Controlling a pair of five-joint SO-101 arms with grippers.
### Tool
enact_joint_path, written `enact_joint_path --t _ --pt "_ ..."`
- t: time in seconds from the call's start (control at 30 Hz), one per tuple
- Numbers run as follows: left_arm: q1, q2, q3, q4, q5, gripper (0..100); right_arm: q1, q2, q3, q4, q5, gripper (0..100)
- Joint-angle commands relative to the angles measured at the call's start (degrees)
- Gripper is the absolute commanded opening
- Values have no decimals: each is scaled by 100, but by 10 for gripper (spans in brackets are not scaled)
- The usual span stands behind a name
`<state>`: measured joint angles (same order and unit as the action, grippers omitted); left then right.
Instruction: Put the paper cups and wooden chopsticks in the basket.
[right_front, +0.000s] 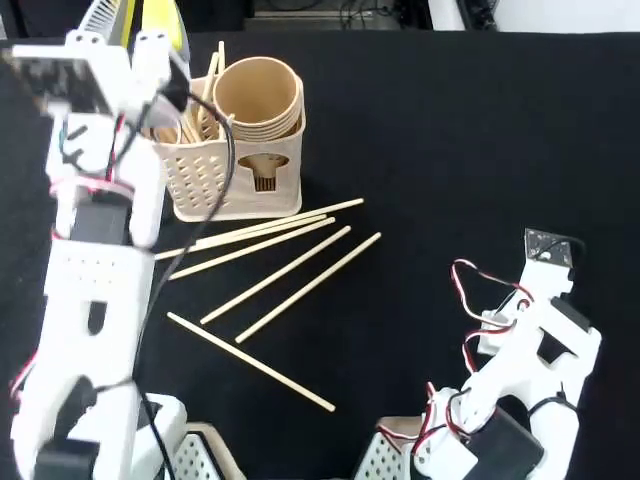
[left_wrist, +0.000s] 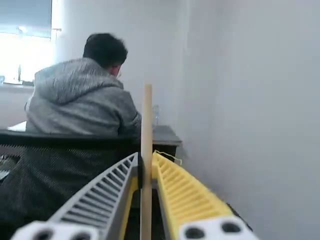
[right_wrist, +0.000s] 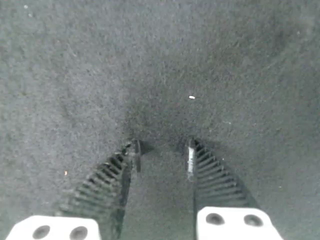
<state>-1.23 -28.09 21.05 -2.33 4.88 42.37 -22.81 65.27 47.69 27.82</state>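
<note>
the left tool (left_wrist: 145, 169) is clamped on one pale wooden chopstick (left_wrist: 146, 120), which stands upright between its jaws. in the high view this arm is raised over the cream perforated plastic basket (right_front: 235, 195) at the back left of the black worktop (right_front: 450, 130). a stack of tan paper cups (right_front: 260, 100) already sits in one compartment, with stowed chopsticks (right_front: 200, 110) in the compartment beside it. several loose wooden chopsticks (right_front: 290, 275) lie fanned on the worktop just in front of the basket. the right tool (right_wrist: 162, 155) is parted and empty, low over bare worktop, well apart from the sticks.

the step in hand looks like dropping the held stick into the basket. the next move calls for lining its lower end over the chopstick compartment, lowering it, then letting go.
</note>
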Motion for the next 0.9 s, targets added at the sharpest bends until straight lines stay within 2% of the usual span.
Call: enact_joint_path --t 0.0,0.13,0.43,0.53,0.67,0.77,0.87 --pt "-356 563 -400 -105 299 29 -167 -4 31 -79 -26 151" --pt "-497 756 -338 -88 571 29 -167 -4 31 -79 -18 151" --pt "-268 747 576 9 519 55 -167 -4 31 -88 -18 151" --pt "-198 738 391 1099 554 159 -167 -4 31 -88 -18 151" --pt "-171 747 -400 3024 527 171 -167 -4 31 -88 -18 151" --pt "-154 738 -1007 4070 457 171 -167 -4 31 -88 -18 151" --pt "-13 738 -1613 5169 -396 171 -167 -4 31 -88 -18 150"
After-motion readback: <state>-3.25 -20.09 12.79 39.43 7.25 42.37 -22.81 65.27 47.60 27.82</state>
